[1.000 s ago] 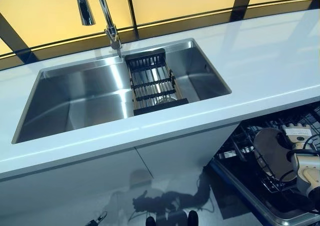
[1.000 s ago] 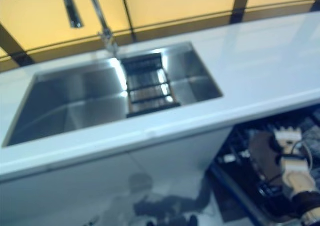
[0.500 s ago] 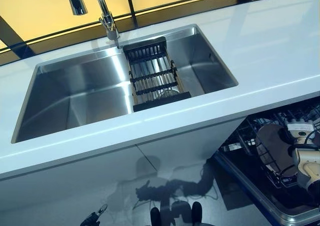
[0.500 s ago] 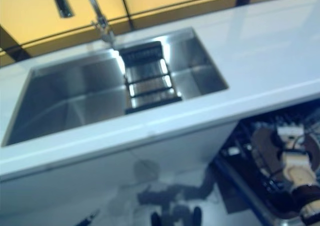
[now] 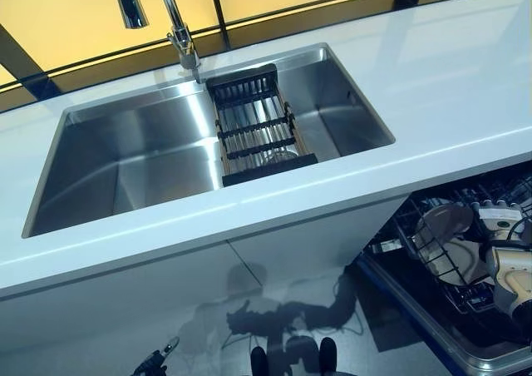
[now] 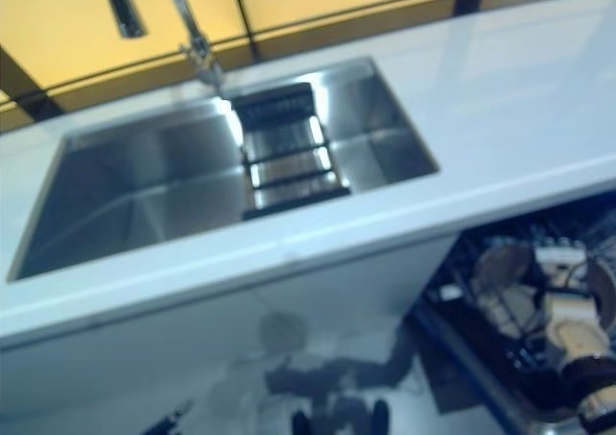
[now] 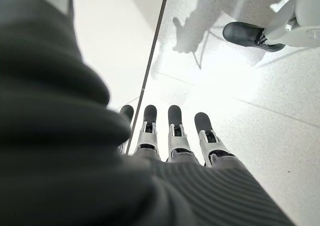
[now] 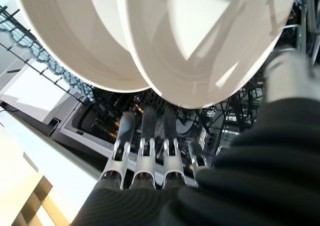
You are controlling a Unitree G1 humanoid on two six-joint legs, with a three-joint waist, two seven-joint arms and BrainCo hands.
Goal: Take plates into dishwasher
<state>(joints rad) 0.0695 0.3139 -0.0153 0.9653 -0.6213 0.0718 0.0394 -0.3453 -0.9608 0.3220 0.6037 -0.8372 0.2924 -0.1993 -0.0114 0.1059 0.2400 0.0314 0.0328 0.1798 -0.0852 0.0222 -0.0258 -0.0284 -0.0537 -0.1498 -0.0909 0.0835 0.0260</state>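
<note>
Racking seems to be ending: two plates [image 8: 150, 41] are standing in the dishwasher rack [image 5: 432, 264], right hand [image 8: 145, 161] straight-fingered beneath, gripping nothing. Left hand [image 7: 172, 136] is hanging open over the floor. Next, probably withdrawing the right hand without knocking the plates.

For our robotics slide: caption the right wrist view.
Right hand, fingers straight, beside two white plates standing in the dishwasher rack.

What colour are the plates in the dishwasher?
The plates are white, clearest in the right wrist view.
</note>
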